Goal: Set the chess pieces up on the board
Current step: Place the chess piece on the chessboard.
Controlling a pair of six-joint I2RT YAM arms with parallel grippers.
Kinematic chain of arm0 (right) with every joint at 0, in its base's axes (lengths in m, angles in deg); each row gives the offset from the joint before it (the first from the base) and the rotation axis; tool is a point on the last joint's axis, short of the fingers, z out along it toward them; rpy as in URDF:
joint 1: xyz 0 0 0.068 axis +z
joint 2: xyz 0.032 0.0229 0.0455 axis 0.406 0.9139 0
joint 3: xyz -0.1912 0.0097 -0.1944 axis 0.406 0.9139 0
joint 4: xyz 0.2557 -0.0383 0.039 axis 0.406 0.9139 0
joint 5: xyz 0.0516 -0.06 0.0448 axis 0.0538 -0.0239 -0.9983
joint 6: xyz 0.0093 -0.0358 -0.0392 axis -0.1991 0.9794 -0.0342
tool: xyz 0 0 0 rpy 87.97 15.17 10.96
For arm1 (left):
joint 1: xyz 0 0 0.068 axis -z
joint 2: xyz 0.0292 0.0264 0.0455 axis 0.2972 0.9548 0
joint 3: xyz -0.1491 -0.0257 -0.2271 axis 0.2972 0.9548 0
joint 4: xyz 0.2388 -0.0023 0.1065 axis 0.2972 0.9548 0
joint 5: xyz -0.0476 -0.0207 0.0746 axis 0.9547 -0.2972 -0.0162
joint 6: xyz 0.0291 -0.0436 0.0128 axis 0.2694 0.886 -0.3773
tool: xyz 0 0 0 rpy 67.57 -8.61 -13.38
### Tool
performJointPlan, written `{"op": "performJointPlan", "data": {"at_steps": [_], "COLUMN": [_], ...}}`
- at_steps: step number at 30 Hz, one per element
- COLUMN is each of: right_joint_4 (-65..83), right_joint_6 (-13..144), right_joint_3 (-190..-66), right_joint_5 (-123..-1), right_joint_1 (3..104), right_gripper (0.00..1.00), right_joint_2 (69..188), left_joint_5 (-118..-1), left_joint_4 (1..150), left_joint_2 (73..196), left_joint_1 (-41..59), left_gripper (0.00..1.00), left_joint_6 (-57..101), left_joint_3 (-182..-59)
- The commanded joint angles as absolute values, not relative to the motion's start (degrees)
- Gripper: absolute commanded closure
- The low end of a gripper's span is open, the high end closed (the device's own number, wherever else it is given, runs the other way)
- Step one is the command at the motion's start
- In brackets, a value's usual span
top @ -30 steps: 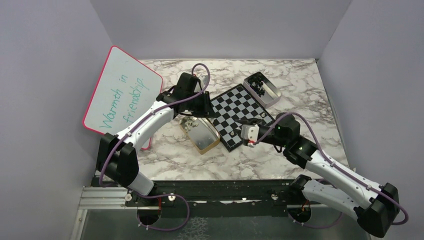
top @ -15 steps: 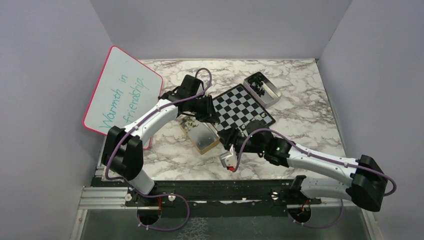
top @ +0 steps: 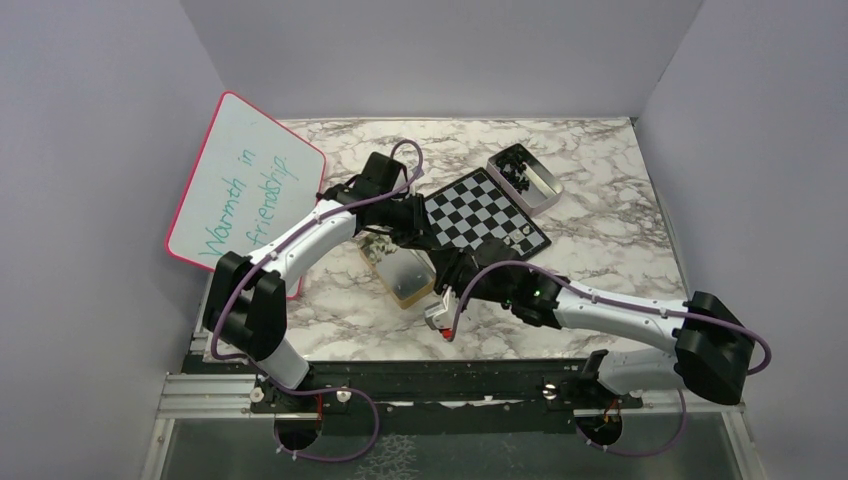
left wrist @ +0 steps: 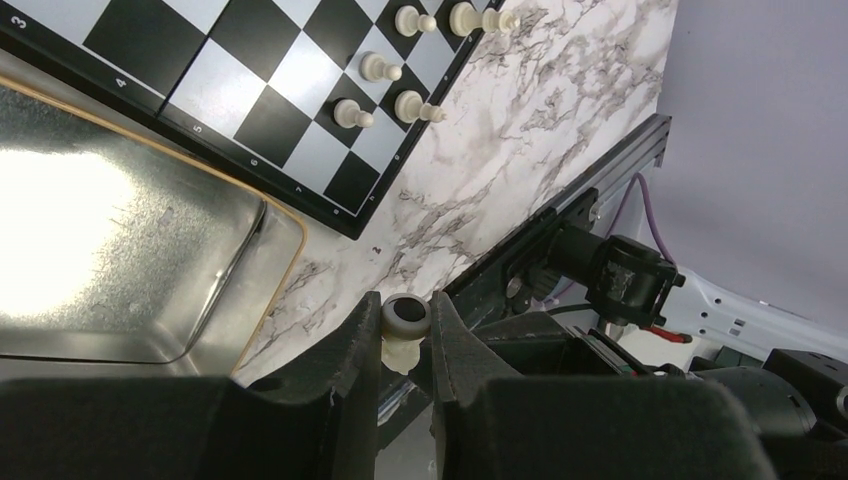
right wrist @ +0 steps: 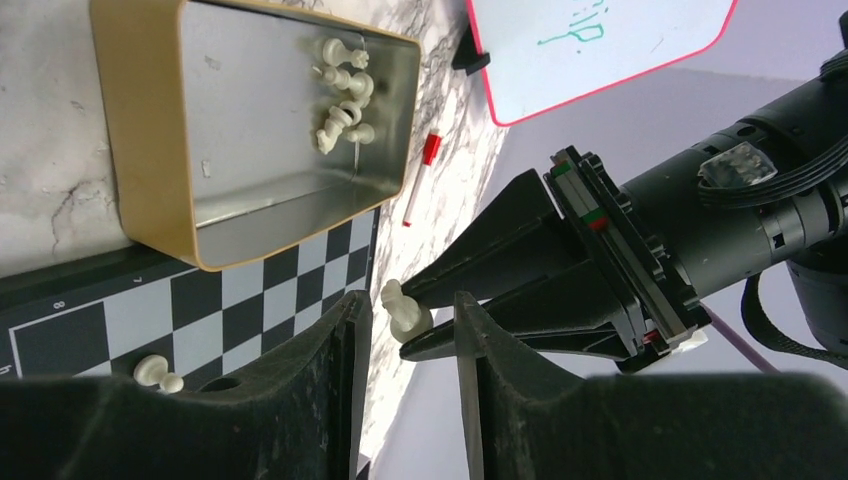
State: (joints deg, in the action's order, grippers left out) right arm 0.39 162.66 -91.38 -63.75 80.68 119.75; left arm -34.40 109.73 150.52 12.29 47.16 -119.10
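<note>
My left gripper [left wrist: 405, 305] is shut on a pale chess piece [left wrist: 406, 328], pinched at its round base. In the right wrist view that same piece [right wrist: 404, 310] sits between the fingers of my right gripper [right wrist: 410, 297], which is open with a gap on both sides. From above, the left gripper [top: 432, 248] and right gripper [top: 447, 272] meet at the near-left corner of the board [top: 470, 205]. Several pale pieces [left wrist: 381, 68] stand along one edge of the board [left wrist: 250, 90]. More pale pieces [right wrist: 342, 85] lie in the gold tin [right wrist: 150, 140].
The gold tin [top: 405, 278] lies left of the board, a silver tin [top: 545, 190] holding black pieces behind it at the right. A pink-framed whiteboard [top: 245, 195] leans at the left. A red-capped marker [right wrist: 420, 180] lies on the marble beside the whiteboard [right wrist: 600, 40].
My right arm has swung left from the board's near corner to the spot beside the gold tin, bringing its fingers around the piece in the left gripper. The left arm shifted only slightly.
</note>
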Motion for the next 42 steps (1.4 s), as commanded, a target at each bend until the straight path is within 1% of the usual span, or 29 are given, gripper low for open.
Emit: {"op": "performJointPlan", "data": {"at_steps": [1, 5, 8, 13, 17, 18, 20, 25, 27, 30, 36, 40, 42], "right_joint_4": [-1.9, -2.5, -2.8, -3.6, -3.4, -3.4, -3.4, -3.5, -3.2, -2.4, -5.5, -7.2, -8.6], "right_joint_6": [165.8, 166.9, 168.1, 168.0, 167.1, 166.9, 166.5, 166.0, 164.8, 160.9, 148.8, 137.7, 131.4], "right_joint_3": [-93.5, -94.1, -94.4, -94.3, -93.8, -93.6, -93.3, -92.6, -92.5, -92.0, -88.6, -86.6, -85.4], "right_joint_5": [-60.6, -59.4, -58.4, -59.7, -60.0, -60.0, -60.0, -59.9, -60.4, -62.3, -65.3, -65.2, -65.5], "right_joint_1": [81.2, 81.1, 81.2, 81.2, 81.2, 81.2, 81.3, 81.3, 81.3, 81.3, 81.3, 81.3, 81.4], "right_gripper": [0.60, 0.63, 0.68, 0.82, 0.97, 0.99, 0.99, 0.99, 0.99, 0.99, 0.99, 0.99, 0.99], "right_joint_2": [121.3, 122.6, 123.6, 123.5, 123.5, 123.4, 123.1, 121.9, 121.2, 119.7, 115.7, 113.5, 112.3], "left_joint_5": [-32.2, -32.3, -32.0, -32.0, -32.2, -32.2, -32.3, -33.4, -34.3, -34.3, -35.8, -41.4, -45.0], "left_joint_4": [109.3, 109.3, 109.3, 109.3, 109.1, 109.1, 109.1, 108.8, 108.4, 106.5, 102.6, 102.5, 102.4], "left_joint_2": [148.5, 147.6, 146.9, 145.6, 144.7, 144.5, 144.1, 142.8, 142.5, 142.2, 141.5, 140.2, 139.3], "left_joint_1": [12.2, 12.2, 12.2, 12.2, 12.2, 12.2, 12.2, 12.2, 12.2, 12.2, 12.1, 11.7, 11.3], "left_gripper": [0.87, 0.87, 0.87, 0.87, 0.87, 0.87, 0.86, 0.72, 0.68, 0.55, 0.48, 0.47, 0.45], "left_joint_6": [47.8, 48.4, 48.7, 49.2, 49.4, 49.4, 49.6, 49.9, 50.1, 51.1, 51.4, 49.4, 47.6], "left_joint_3": [-118.3, -117.9, -117.5, -116.7, -116.4, -116.3, -116.1, -116.1, -116.3, -116.1, -116.7, -119.5, -120.8]}}
